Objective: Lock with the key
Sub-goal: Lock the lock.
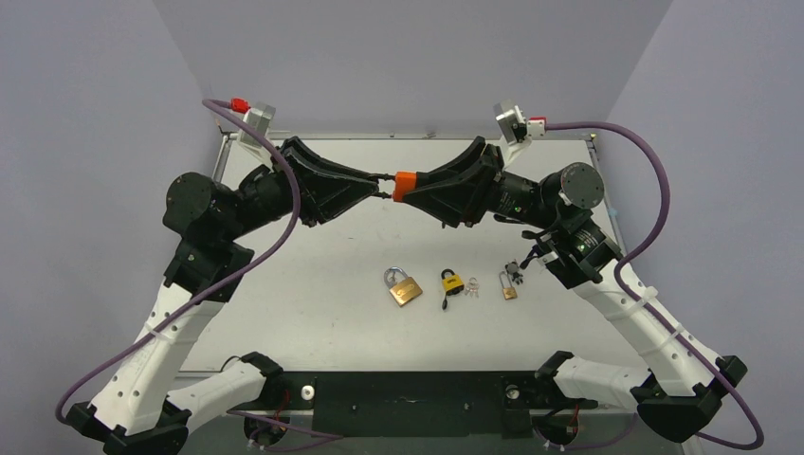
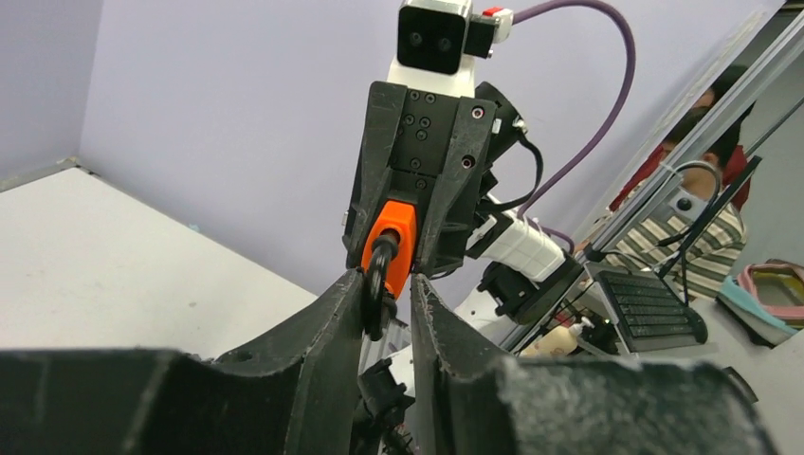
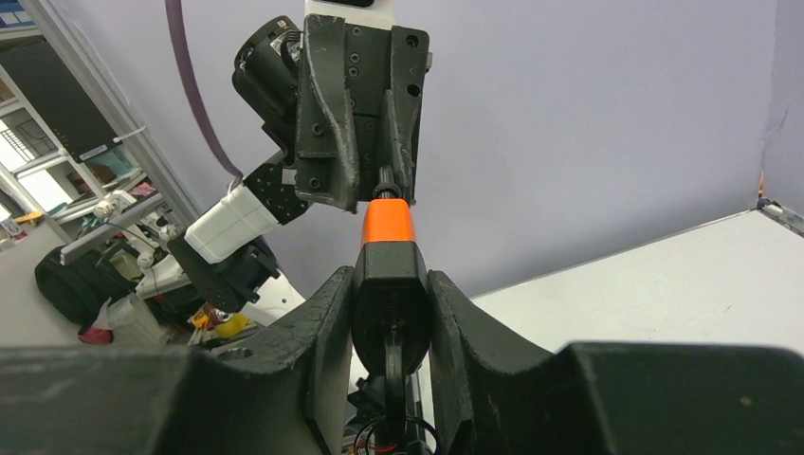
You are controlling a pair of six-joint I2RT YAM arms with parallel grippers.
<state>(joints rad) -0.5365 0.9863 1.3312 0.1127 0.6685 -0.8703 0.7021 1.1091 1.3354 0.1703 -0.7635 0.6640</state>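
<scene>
Hovering mid-air (table (image 1: 313,313) edges distant), right gripper (image 1: 405,187) clamping orange padlock (image 3: 387,224).

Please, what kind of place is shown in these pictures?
Probably a robotics lab test cell. A white table is boxed in by plain lilac walls, and small padlocks are laid out on it. Beyond the walls there is metal framing and a keyboard.

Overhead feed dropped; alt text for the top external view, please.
Over the table, the right hand grips an orange padlock, with the left hand at its other end. Below lie a brass padlock, a yellow padlock and a small padlock.
</scene>
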